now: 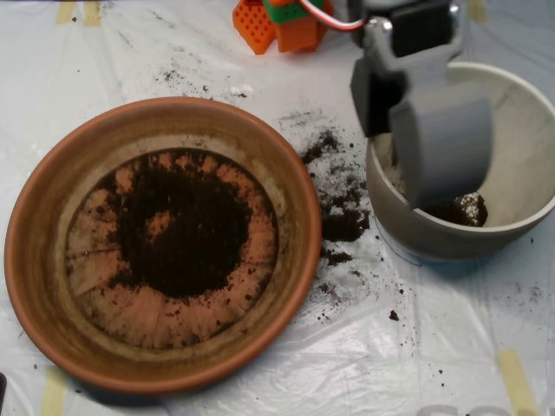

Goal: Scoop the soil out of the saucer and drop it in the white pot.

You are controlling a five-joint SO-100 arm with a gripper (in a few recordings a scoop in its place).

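Over the right side of the tabletop, the grey scoop [444, 147] hangs above the mouth of the white pot [520, 130], its rounded shell covering the pot's left half. The scoop's long axis runs from the top edge of the tabletop down toward the pot's near wall, with the tip pointing at the pot's floor. Whether its two halves are parted or closed cannot be told from above. A small dark clump of soil [186, 221] with pale flecks lies on the pot's floor just under the scoop's lower edge.

No readable writing or label shows on any of the things.

The saucer [52, 199] fills the left half of the tabletop, a broad terracotta dish with a thick orange-brown rim and faint radial lines on its floor. Most of the soil sits in it as a dark, crumbly, roughly round patch near the middle, with a small bare spot left of its centre.

Spilled crumbs [342, 217] lie on the white plastic sheet [364, 364] between saucer and pot, thickest just beside the pot's left wall. Orange plastic parts [277, 26] of the arm stand at the top edge.
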